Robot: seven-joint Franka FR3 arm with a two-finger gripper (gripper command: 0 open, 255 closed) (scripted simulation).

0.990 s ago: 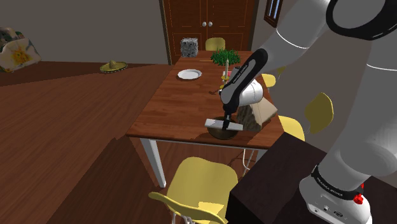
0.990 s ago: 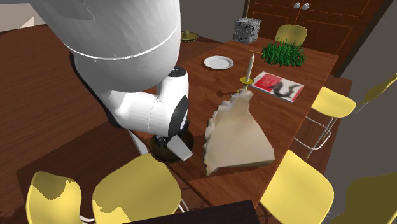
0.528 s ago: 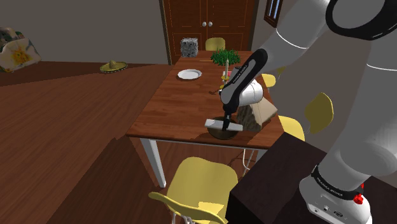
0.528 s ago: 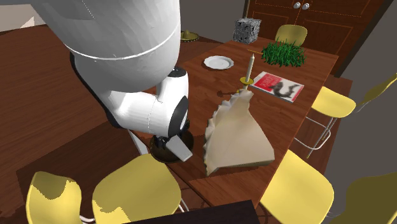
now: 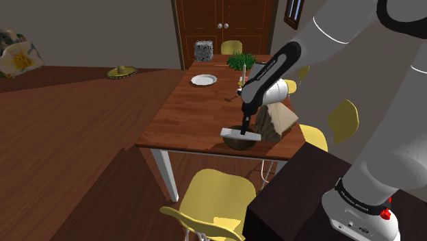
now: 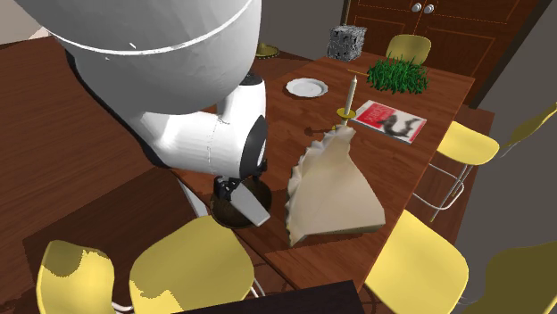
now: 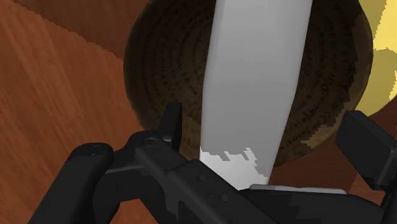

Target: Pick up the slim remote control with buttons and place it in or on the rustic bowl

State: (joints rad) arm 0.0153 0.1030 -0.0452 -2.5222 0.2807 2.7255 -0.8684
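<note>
The slim grey remote lies flat across the rim of the dark rustic bowl at the wooden table's near edge. My black gripper hangs just above them. From the wrist view the remote spans the brown ridged bowl. My gripper is open, with its fingers apart on either side of the remote and not touching it. In the second exterior view the remote rests on the bowl under the gripper.
A tan crumpled bag-like object stands right beside the bowl. Farther along the table are a candle, a magazine, a white plate, a green plant and a grey cube. Yellow chairs surround the table.
The fingers have parted and let go of the remote, which stays across the bowl. The arm has risen a little above it.
</note>
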